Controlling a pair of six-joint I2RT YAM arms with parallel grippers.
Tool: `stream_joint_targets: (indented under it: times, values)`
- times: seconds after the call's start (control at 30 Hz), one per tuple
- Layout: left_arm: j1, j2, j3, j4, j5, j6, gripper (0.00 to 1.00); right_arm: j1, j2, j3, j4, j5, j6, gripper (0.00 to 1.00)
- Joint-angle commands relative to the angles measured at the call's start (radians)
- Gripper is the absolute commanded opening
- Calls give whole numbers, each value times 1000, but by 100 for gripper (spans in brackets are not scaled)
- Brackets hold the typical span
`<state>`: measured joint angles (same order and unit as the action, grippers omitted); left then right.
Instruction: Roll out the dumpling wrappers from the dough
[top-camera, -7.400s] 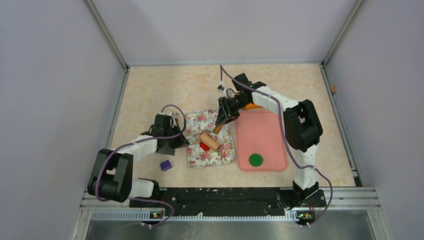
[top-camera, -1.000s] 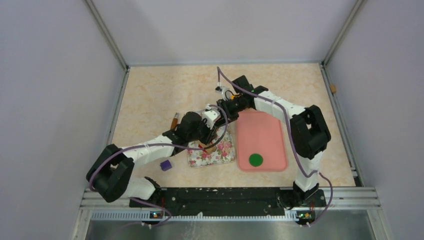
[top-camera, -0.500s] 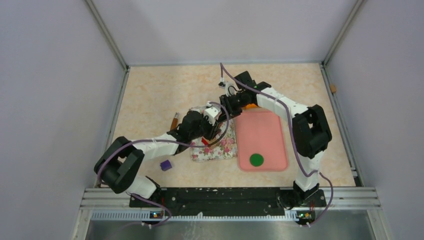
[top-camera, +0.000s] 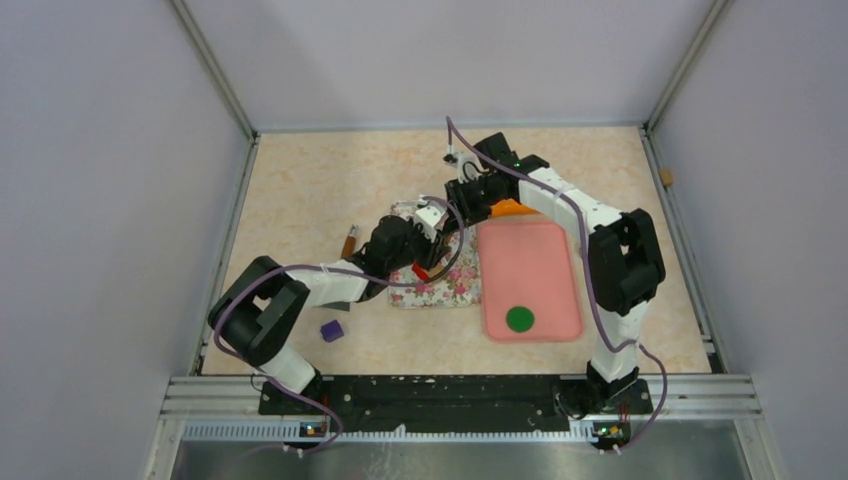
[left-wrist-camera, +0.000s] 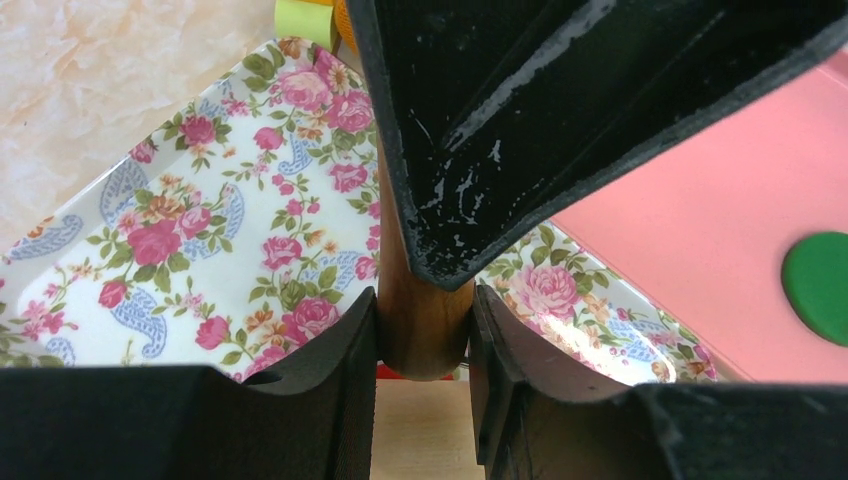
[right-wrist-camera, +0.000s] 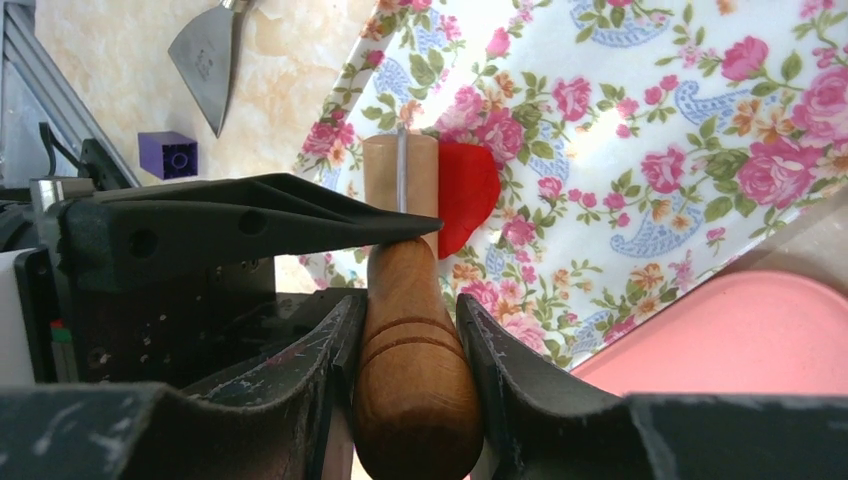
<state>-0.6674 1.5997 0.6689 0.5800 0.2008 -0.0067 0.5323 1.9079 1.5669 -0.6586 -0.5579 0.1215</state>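
Both clenched: left gripper (left-wrist-camera: 420, 335) and right gripper (right-wrist-camera: 410, 345) both grasp the same handle of the rolling pin (right-wrist-camera: 412, 410), apparently to press it level across the red dough (right-wrist-camera: 466, 190).

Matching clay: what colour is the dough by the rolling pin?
The clay dough is bright red; right wrist view.

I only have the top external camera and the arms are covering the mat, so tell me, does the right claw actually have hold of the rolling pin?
Observer: Yes. The right wrist view shows the right claw shut on a wooden handle of the rolling pin.
Operator: And the left one?
Observer: The left claw is shut on the pin's wood too, close beside the right claw.
Operator: Where's the dough?
Observer: The red dough lies flattened on the floral mat, sticking out beside the roller.
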Motion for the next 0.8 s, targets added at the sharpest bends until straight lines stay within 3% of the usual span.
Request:
stream_joint_targets:
  times: [0.0,0.13,0.3,0.77]
  values:
    - [-12,-20,83,-112,-28,-64,0,32,24,73,-9,-102,-3,0]
    - [-11,-124,114,-212,-39,-51,0,31,0,108,39,-226,77,0]
    - [-11,-179,116,-247,-14,-35,0,24,-35,87,54,-224,89,0]
    - [2,-3,139,-115,-52,25,0,8,5,98,17,-97,-21,0]
